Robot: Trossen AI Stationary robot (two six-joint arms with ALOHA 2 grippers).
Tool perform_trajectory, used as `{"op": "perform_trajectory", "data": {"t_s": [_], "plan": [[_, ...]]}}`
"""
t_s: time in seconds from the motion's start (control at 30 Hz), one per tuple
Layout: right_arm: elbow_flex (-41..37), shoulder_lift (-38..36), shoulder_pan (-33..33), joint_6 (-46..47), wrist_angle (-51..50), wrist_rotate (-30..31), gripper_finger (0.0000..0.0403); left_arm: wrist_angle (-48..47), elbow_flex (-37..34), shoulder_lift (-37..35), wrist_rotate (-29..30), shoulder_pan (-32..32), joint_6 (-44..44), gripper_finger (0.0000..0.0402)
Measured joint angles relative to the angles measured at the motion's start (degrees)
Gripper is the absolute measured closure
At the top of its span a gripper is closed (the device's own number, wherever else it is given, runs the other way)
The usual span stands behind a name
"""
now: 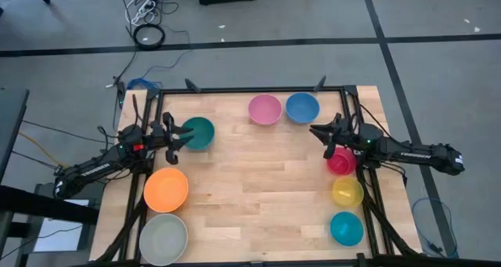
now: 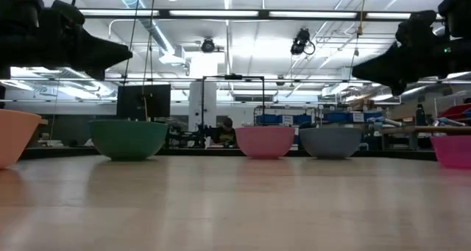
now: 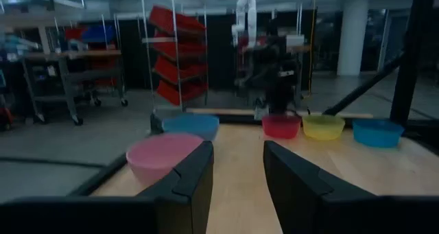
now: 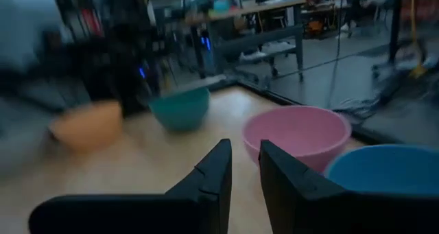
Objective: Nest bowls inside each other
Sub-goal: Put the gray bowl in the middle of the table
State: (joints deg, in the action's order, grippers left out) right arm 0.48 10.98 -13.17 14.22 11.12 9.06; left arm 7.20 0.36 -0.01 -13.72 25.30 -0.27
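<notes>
Eight bowls stand apart round the table: grey-white, orange and dark green on the left, pink and blue at the far edge, magenta-red, yellow and cyan on the right — none nested. Judged light, stiff, slick plastic: pinch a rim wall. Left gripper partly open, right gripper narrow, both empty — the middle is free, but the frame rails hem in the side bowls.

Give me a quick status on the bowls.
Left gripper open, empty, over green bowl. Right gripper open, empty, near magenta bowl. Nothing nested yet. Nothing in the way.
</notes>
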Motion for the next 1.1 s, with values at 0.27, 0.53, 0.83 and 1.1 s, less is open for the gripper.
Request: {"op": "perform_trajectory", "data": {"t_s": [0.27, 0.53, 0.83, 1.1], "plan": [[0.01, -0.01, 0.00, 9.65, 8.01, -0.16, 0.0337, 10.74, 0.00, 0.00, -0.02, -0.02, 0.00, 0.0264], [0.01, -0.01, -0.02, 11.46, 10.68, -4.03, 0.0337, 14.80, 0.63, 0.00, -3.01, 0.00, -19.98, 0.0264], [0.01, 0.01, -0.04, 14.65, 4.77, -9.49, 0.0337, -9.77, 2.26, 0.64, -23.22, -4.65, -42.33, 0.0264], [0.03, -0.02, -0.04, 14.83, 9.90, -9.26, 0.0337, -22.16, 10.44, 5.77, -19.78, -9.25, -41.98, 0.0264]]}}
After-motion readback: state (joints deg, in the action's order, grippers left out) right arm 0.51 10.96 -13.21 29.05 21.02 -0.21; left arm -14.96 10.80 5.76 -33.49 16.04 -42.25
